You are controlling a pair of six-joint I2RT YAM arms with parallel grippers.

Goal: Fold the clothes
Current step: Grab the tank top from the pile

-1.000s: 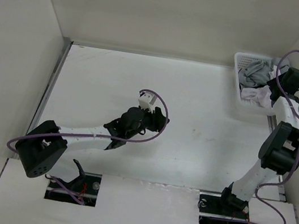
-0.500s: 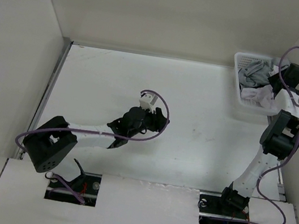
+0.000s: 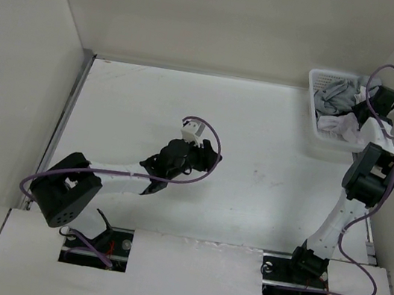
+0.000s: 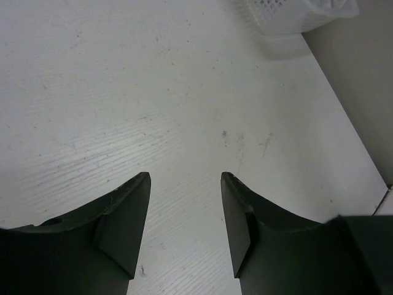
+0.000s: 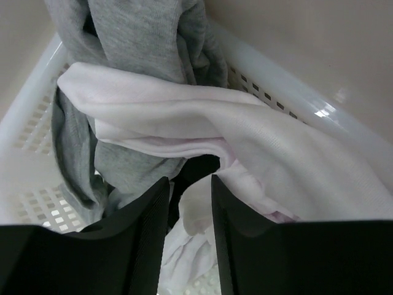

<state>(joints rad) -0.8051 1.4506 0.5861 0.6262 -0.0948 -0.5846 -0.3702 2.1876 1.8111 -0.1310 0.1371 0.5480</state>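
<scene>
The white garment [image 5: 245, 141] is bunched inside the white basket [image 3: 314, 80] at the far right corner of the table [image 3: 273, 145]. It lies over and against a grey garment [image 5: 135, 31], which is piled toward the far side of the basket. No part of it has been laid out on the table yet.

The right pincer [image 5: 189, 184] is lowered into the basket directly over the white cloth. Its 2 jaws are partly spread, and a soft fold is seen low in the gap between them. A firm pinch is not shown. The thickest ridge of white cloth runs crosswise just beyond the fingertips, from the left wall toward the near right rim. A short push forward and down is judged to be what the grasp depends on. The grey garment is touching that ridge, so it may be caught as well.

The left pincer [image 4: 184, 178] is held spread above bare table near the middle, with nothing between its jaws. It is well apart from the basket, so the right arm is clearly the nearer one.
</scene>
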